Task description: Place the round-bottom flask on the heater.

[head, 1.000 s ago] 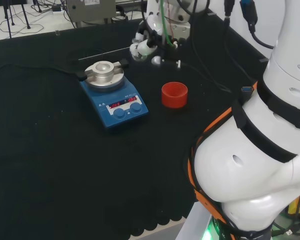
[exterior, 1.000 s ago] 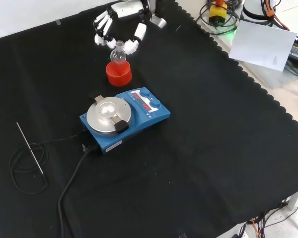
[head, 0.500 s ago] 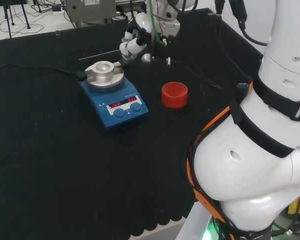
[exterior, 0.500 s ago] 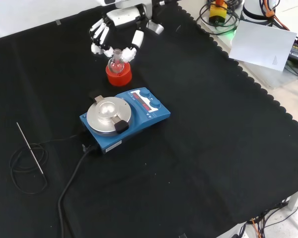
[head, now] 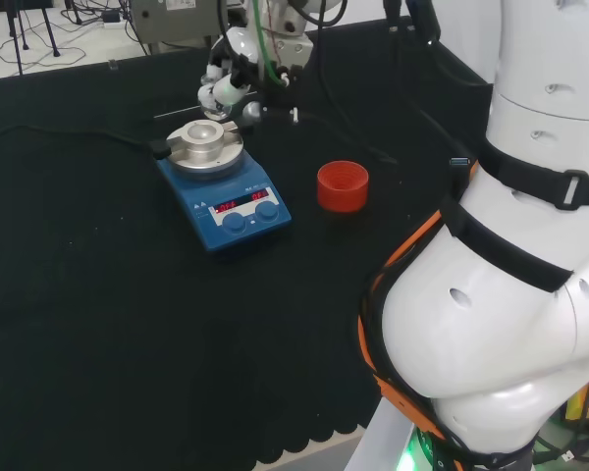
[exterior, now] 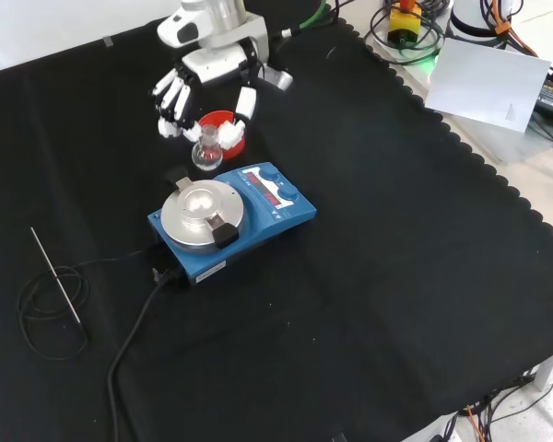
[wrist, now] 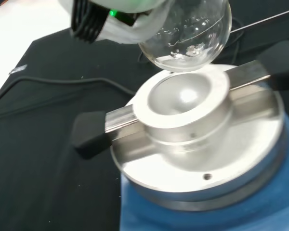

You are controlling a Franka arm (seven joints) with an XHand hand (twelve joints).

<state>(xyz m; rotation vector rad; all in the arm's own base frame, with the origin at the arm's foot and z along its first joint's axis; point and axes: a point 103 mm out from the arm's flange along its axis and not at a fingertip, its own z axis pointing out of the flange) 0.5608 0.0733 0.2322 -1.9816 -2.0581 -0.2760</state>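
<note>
A clear round-bottom flask [wrist: 188,36] hangs in the air, its neck pinched between the fingers and thumb of my hand [exterior: 198,87]. In the front view the flask [exterior: 205,155] is just behind the blue heater [exterior: 230,216], between it and the red ribbed stand [exterior: 223,129]. The wrist view has the flask's bulb close above the far rim of the heater's silver bowl-shaped block [wrist: 185,103], apart from it. In the head view my hand [head: 228,86] hovers just beyond the heater [head: 224,186].
The red stand [head: 343,185] stands bare to the heater's right in the head view. A thin metal rod [exterior: 55,275] and a coiled black cable [exterior: 51,318] lie on the cloth at the front view's left. The arm's white links [head: 501,255] take up the head view's right.
My hand has carried the flask up off the red stand and across toward the heater; the flask now hangs by the heater's block.
</note>
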